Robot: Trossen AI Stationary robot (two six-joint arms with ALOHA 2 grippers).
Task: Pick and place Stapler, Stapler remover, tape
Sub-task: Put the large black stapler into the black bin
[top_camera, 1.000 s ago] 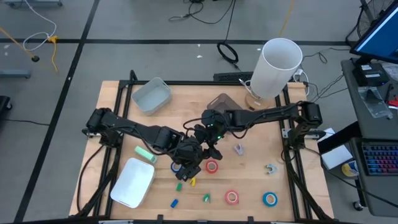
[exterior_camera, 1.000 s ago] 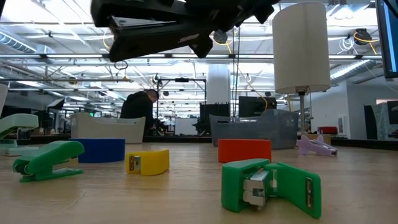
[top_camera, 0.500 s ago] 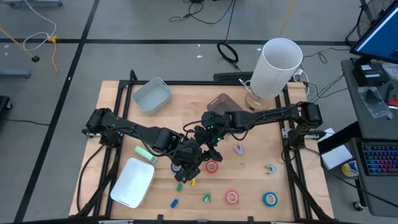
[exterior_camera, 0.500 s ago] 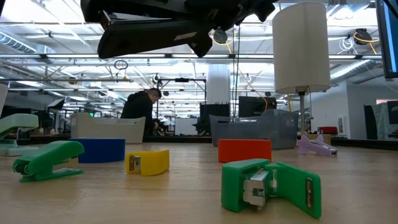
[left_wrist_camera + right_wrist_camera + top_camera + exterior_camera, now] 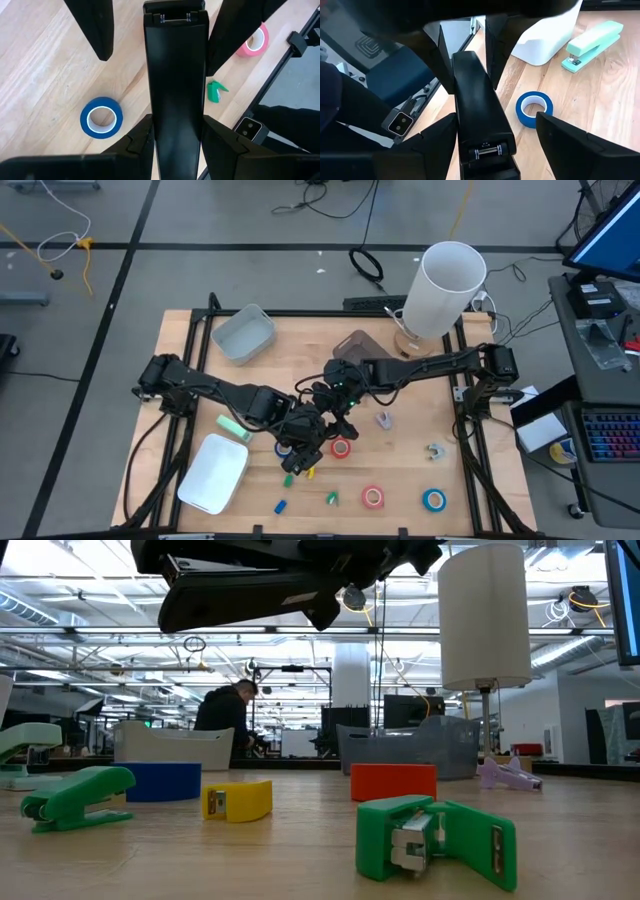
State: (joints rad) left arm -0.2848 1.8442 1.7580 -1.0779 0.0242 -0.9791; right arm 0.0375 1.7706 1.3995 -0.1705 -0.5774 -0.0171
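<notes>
**Black stapler held between both grippers above the table centre**

High view: The left gripper (image 5: 305,442) and right gripper (image 5: 335,402) meet at the table (image 5: 420,380) centre. A red tape (image 5: 341,447) lies just beside them; a pink tape (image 5: 373,497) and a blue tape (image 5: 433,500) lie near the front edge.

Low view: The black stapler (image 5: 250,585) hangs tilted above the table.

Left wrist view: The left gripper's fingers (image 5: 137,142) are clamped on the stapler's sides. Another blue tape (image 5: 101,116) lies below.

Right wrist view: The right gripper's fingers (image 5: 432,145) stand apart, flanking the stapler without touching it. A mint stapler (image 5: 592,45) lies beside a white tray (image 5: 545,37).
</notes>
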